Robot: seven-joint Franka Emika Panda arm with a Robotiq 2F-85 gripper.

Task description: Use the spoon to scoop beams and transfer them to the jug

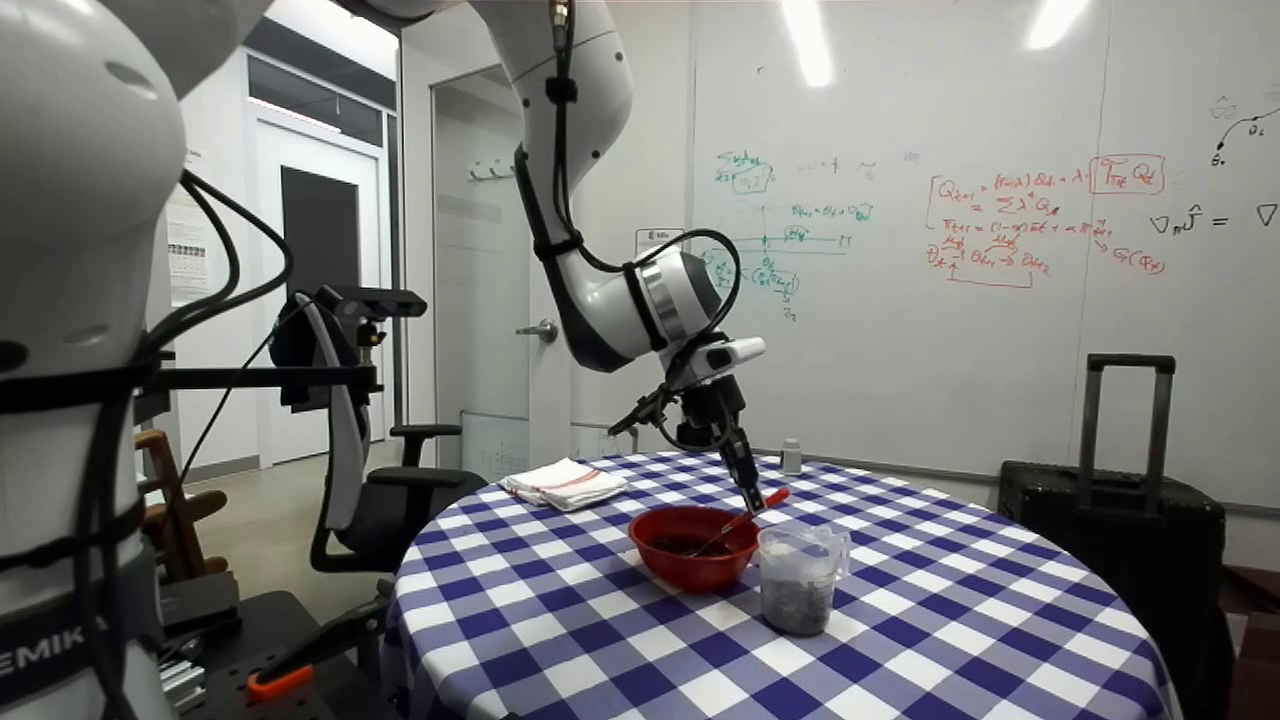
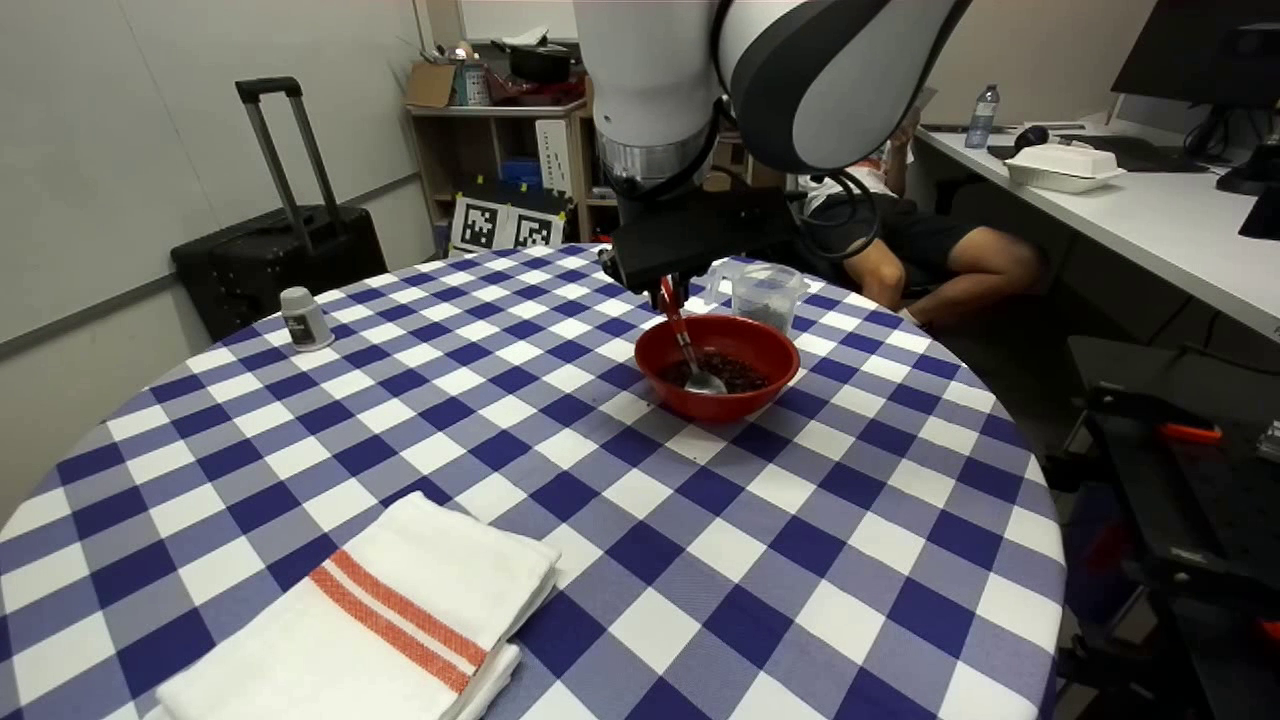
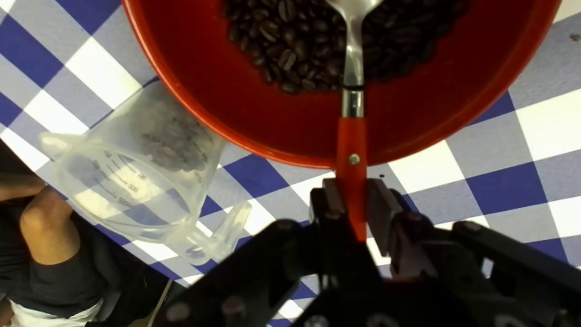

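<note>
My gripper (image 3: 352, 193) is shut on the red handle of the spoon (image 3: 353, 136) in the wrist view. In both exterior views the gripper (image 1: 752, 498) (image 2: 668, 294) is just outside the rim of the red bowl (image 1: 692, 578) (image 2: 712, 405). The spoon (image 1: 738, 521) (image 2: 681, 325) slants down into the bowl, its metal end at the dark beans (image 3: 290, 54). The translucent jug (image 1: 797, 590) (image 3: 131, 190) stands upright close beside the bowl, with dark contents in its lower part. In an exterior view the bowl partly hides the jug (image 2: 768, 290).
A folded white towel (image 1: 565, 484) (image 2: 400, 620) and a small grey-capped shaker (image 1: 791, 457) (image 2: 305, 318) stand on the checked table (image 1: 560, 640). A black suitcase (image 1: 1110, 540) is beyond the table edge. A seated person (image 2: 920, 240) is behind the table.
</note>
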